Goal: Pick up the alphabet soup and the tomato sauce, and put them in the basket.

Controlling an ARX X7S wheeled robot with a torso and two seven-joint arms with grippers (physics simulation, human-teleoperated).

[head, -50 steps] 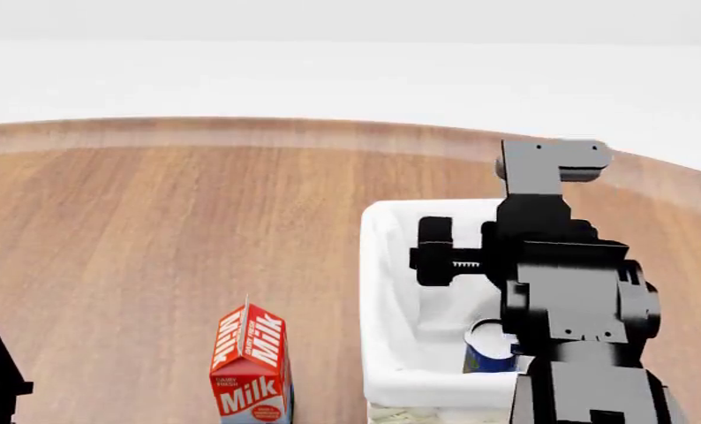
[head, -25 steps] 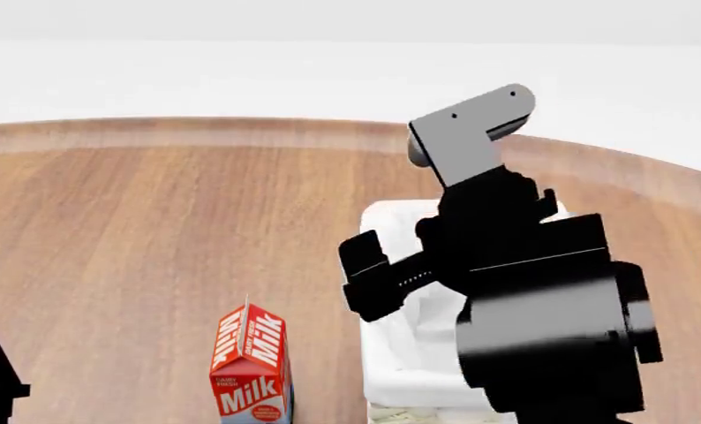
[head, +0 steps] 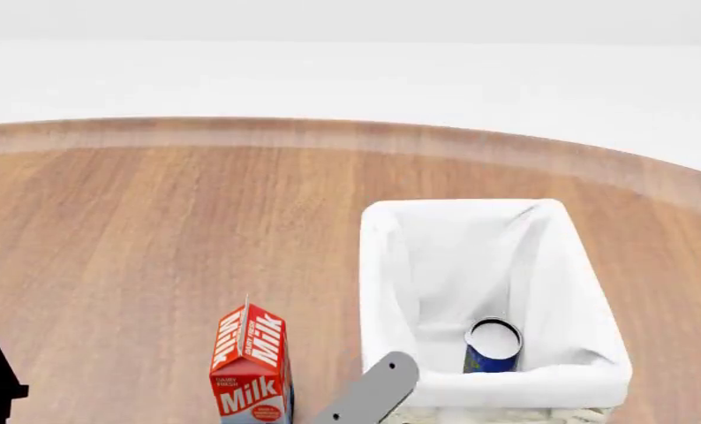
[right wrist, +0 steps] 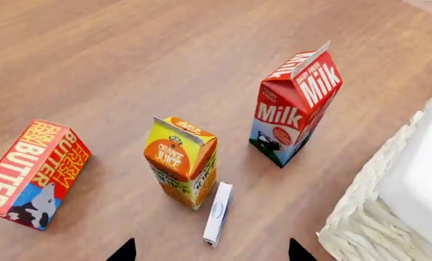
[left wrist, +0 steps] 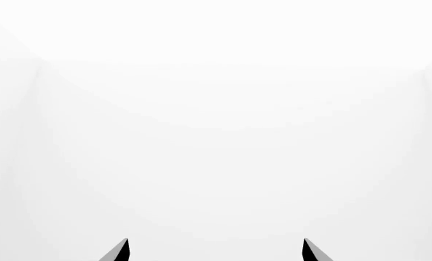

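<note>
Right gripper: only the two dark fingertips are seen at the edge of the right wrist view, set wide apart, nothing between them. It is judged empty. Below it the table is seen with several cartons. A juice carton stands nearest the tips, with a small flat white packet lying just beside it. A milk carton stands farther off, near the woven wall of the basket. A butter box lies on its side, well apart from the basket.

Left gripper: two fingertips are seen, well apart, nothing held. Only blank white is shown beyond them.

Head view: a grey link of an arm is seen at the near edge, between the milk carton and the basket. A dark part shows at the near left edge.

Soup: upright in the near end of the basket, on the liner, silver top up. That half of the task is judged done.

Tomato sauce: not seen in any view; its place cannot be told. No red-and-green can is shown among the cartons or in the basket.

Left to do, as judged: the sauce to be found, gripped, carried over the basket rim and released beside the soup.
</note>
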